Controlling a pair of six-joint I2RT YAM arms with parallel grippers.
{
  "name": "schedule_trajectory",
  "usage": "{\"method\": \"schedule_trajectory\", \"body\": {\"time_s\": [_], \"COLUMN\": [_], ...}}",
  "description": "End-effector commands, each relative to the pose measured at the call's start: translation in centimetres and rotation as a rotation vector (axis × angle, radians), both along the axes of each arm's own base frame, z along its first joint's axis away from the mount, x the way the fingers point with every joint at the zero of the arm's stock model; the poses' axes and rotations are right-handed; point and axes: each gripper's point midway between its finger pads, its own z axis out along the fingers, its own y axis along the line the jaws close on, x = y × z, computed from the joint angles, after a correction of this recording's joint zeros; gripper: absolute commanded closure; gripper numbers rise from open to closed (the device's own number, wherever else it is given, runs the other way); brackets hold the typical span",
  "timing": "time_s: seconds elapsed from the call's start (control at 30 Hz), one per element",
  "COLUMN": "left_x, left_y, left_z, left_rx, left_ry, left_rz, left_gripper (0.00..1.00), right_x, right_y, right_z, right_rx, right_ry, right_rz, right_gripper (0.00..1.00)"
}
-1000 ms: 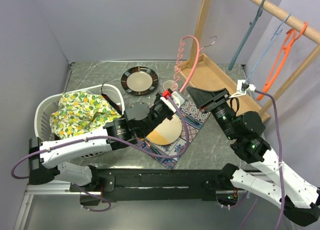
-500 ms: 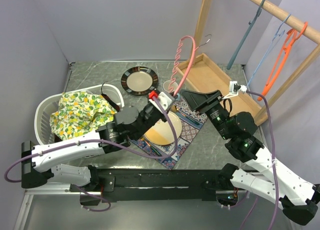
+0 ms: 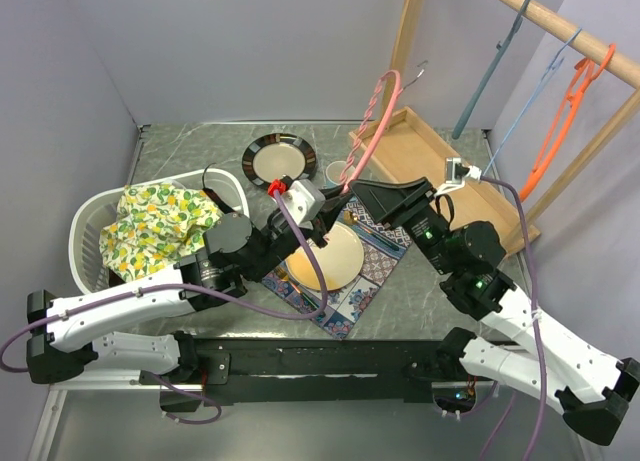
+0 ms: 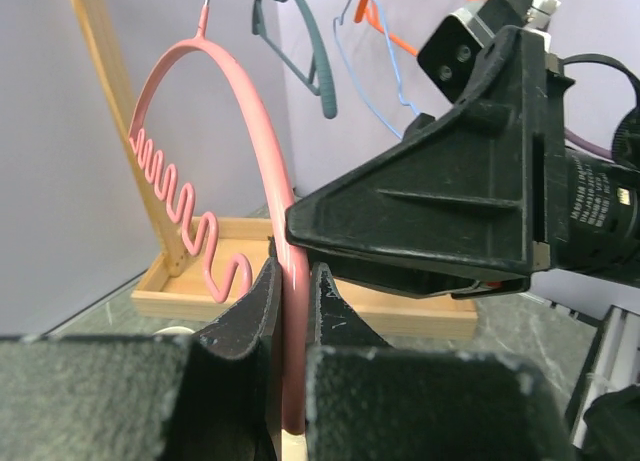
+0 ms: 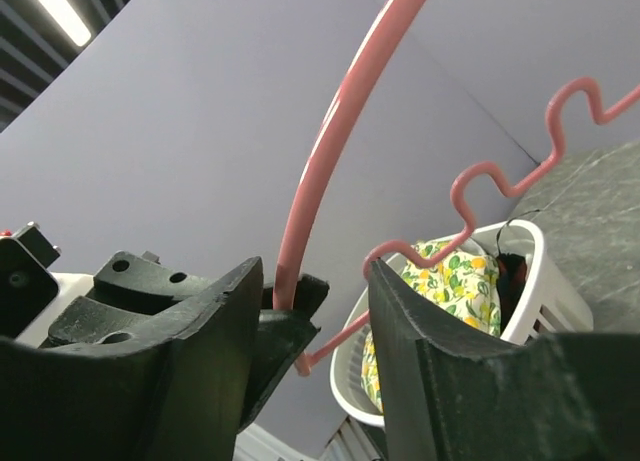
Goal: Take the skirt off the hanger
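Note:
The yellow lemon-print skirt (image 3: 160, 224) lies bunched in the white basket (image 3: 85, 231) at the left, apart from the hanger; it also shows in the right wrist view (image 5: 452, 271). My left gripper (image 3: 326, 198) is shut on the lower end of the bare pink hanger (image 3: 377, 106) and holds it raised and tilted over the table. In the left wrist view the pink rod (image 4: 258, 131) is pinched between my fingertips (image 4: 268, 291). My right gripper (image 3: 362, 188) is open, and its jaws straddle the hanger's rod (image 5: 340, 111) just above the left gripper without closing on it.
A patterned placemat (image 3: 375, 256) with a cream and yellow-orange plate (image 3: 325, 261) lies under the grippers. A dark-rimmed plate (image 3: 279, 162) and a small cup (image 3: 334, 171) sit behind. A wooden tray (image 3: 440, 161) and a wooden rail (image 3: 560, 26) with several hangers stand at the right.
My left arm has drawn back to the left, lifting the hanger and tilting it more upright. My right gripper has moved left and now straddles the rod.

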Motion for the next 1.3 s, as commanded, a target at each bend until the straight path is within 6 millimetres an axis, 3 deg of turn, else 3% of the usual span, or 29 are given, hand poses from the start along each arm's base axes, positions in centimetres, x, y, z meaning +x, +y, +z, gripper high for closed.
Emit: {"method": "schedule_trajectory", "body": {"time_s": [0.0,0.13,0.17,0.2,0.27,0.4,0.43,0.47,0.53,0.57,0.6,0.7,0.77,0.8,0.83,0.87,0.9,0.93,1.0,1.17,1.27], "left_x": [-1.1,-1.5,-1.5,-1.4,-1.3,-1.2,-1.1,-0.9,-0.7,-0.7,-0.7,-0.2,-0.2,-0.3,-0.3,-0.4,-0.4,0.0,0.1,1.8,3.3], "left_y": [-0.1,-0.4,-0.4,-0.5,-0.4,-0.4,-0.4,-0.5,-0.3,-0.1,-0.1,0.7,1.6,1.9,2.4,3.3,3.7,4.5,6.0,9.7,11.0], "left_z": [2.6,2.4,2.3,2.2,2.1,2.1,1.9,1.9,2.0,2.3,1.8,1.2,1.7,1.6,1.3,1.8,1.7,1.2,1.1,-1.5,-5.3], "left_rx": [-0.110,-0.132,-0.133,-0.131,-0.134,-0.132,-0.121,-0.106,-0.095,-0.085,-0.058,0.015,0.039,0.055,0.079,0.079,0.091,0.120,0.137,0.261,0.434], "left_ry": [-0.022,-0.016,-0.013,-0.009,-0.005,-0.001,-0.003,-0.005,-0.006,-0.016,-0.011,-0.014,-0.021,-0.022,-0.019,-0.034,-0.040,-0.036,-0.037,-0.029,-0.057], "left_rz": [-0.067,-0.096,-0.096,-0.093,-0.089,-0.078,-0.073,-0.067,-0.050,-0.043,-0.041,0.001,0.017,0.020,0.029,0.043,0.056,0.093,0.128,0.310,0.439], "left_gripper": [0.99,0.99,0.99,0.99,0.99,0.96,0.89,0.67,0.42,0.25,0.16,0.07,0.01,0.01,0.01,0.01,0.01,0.01,0.01,0.01,0.01], "right_x": [-1.2,-1.2,-1.0,-1.0,-0.8,-0.4,0.0,0.4,1.4,1.7,2.3,3.9,5.1,5.3,6.3,7.4,7.5,8.5,9.8,14.2,16.5], "right_y": [-1.1,-1.2,-1.0,-0.9,-0.7,-0.1,0.0,0.1,-0.2,-0.1,-0.2,-0.8,-0.1,-0.3,0.8,0.6,0.5,1.1,0.1,-1.1,-1.4], "right_z": [4.3,4.9,4.9,5.1,5.7,6.7,7.3,7.1,8.3,8.4,8.6,10.2,9.8,11.0,10.5,10.4,11.6,11.1,12.0,11.6,11.5], "right_rx": [0.089,0.100,0.094,0.090,0.079,0.058,0.049,0.029,0.013,-0.003,-0.010,-0.021,-0.052,-0.041,-0.062,-0.073,-0.045,-0.054,-0.007,0.008,-0.028], "right_ry": [-0.098,-0.116,-0.120,-0.123,-0.135,-0.157,-0.168,-0.159,-0.174,-0.170,-0.165,-0.157,-0.138,-0.151,-0.139,-0.128,-0.131,-0.113,-0.102,-0.046,-0.035], "right_rz": [0.002,-0.008,-0.008,-0.009,-0.014,-0.015,-0.033,-0.048,-0.099,-0.112,-0.132,-0.199,-0.212,-0.217,-0.199,-0.211,-0.206,-0.194,-0.197,-0.299,-0.372], "right_gripper": [0.51,0.65,0.71,0.86,1.00,1.00,1.00,1.00,1.00,1.00,1.00,1.00,1.00,1.00,1.00,1.00,1.00,1.00,1.00,1.00,1.00]}}
